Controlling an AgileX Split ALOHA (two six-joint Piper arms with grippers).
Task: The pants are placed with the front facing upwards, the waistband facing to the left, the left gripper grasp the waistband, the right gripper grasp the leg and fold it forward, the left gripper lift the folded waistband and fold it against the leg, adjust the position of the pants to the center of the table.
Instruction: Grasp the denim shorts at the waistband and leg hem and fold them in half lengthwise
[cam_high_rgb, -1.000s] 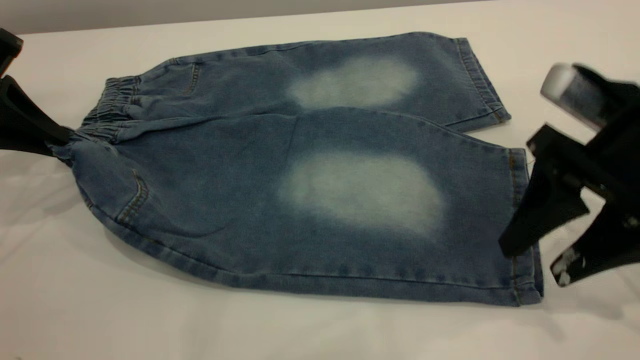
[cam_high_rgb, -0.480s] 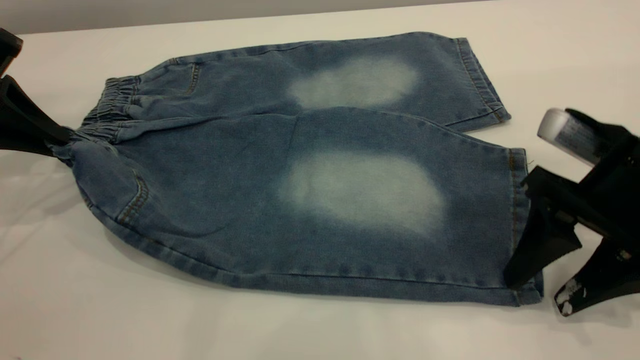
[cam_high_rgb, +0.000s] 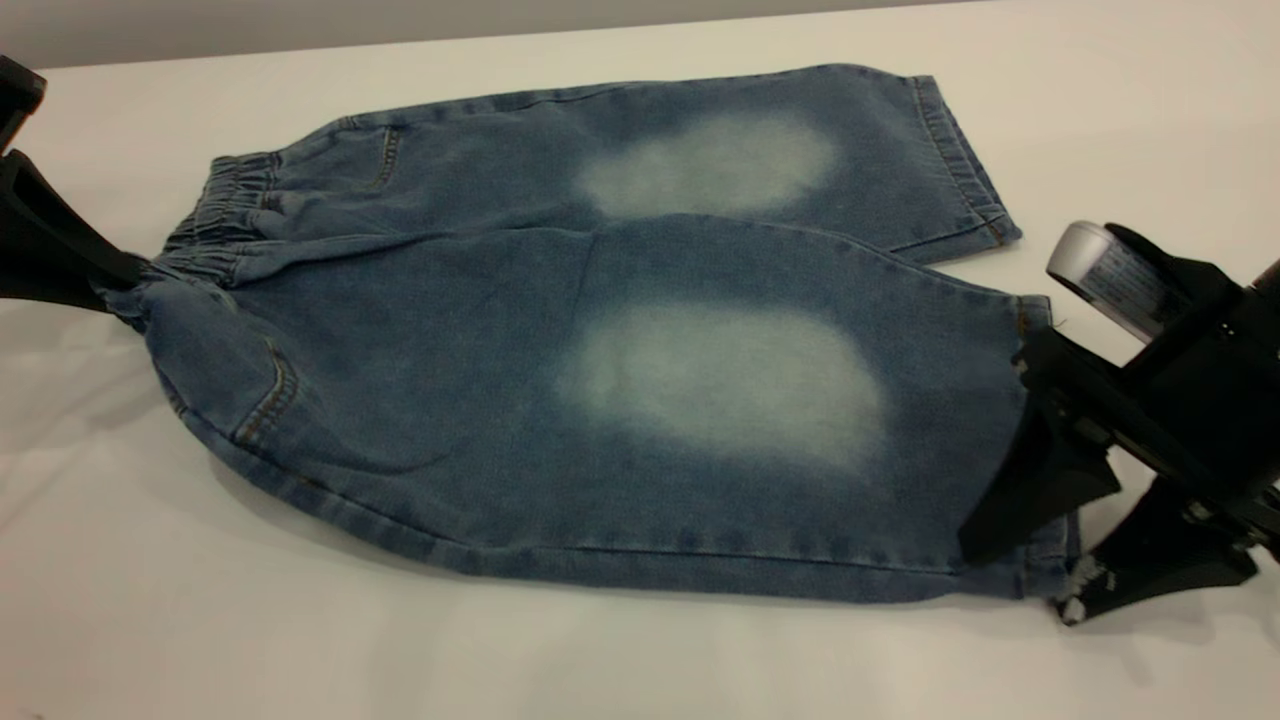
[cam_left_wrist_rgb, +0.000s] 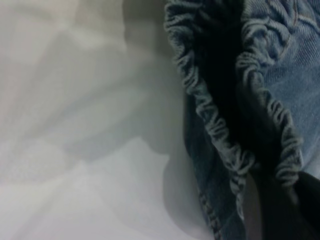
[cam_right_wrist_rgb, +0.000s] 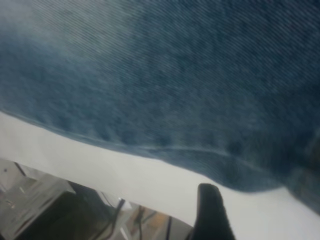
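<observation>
Across the white table (cam_high_rgb: 640, 660) your pants (cam_high_rgb: 600, 330) lie flat, waistband toward the left arm's side, hems toward the right. You're looking at blue denim knee-length shorts with two pale faded patches, one on each leg, and orange-brown stitching along the curved pocket seam near the waist. The far leg runs up toward the table's back edge; the near leg (cam_high_rgb: 740, 420) overlaps it along the middle and is the wider expanse facing you, its side seam running along the front edge.

Your left gripper (cam_high_rgb: 120, 285) sits at the table's left edge, its black fingers pinched onto the waistband (cam_high_rgb: 215, 225) at its near end, where the puckered elastic bunches up. From the left wrist view you see the ruched band (cam_left_wrist_rgb: 220, 135) gaping open in two gathered ridges with dark shadow between, a black finger at its end.

Your right gripper (cam_high_rgb: 1040, 560) is down at the near leg's hem corner with its jaws spread wide: one black finger lies on top of the denim, the other, scuffed white at the tip, rests on the table just beyond the hem. From the right wrist view, denim (cam_right_wrist_rgb: 165, 85) fills the picture with one black fingertip (cam_right_wrist_rgb: 210, 207) over the table.
</observation>
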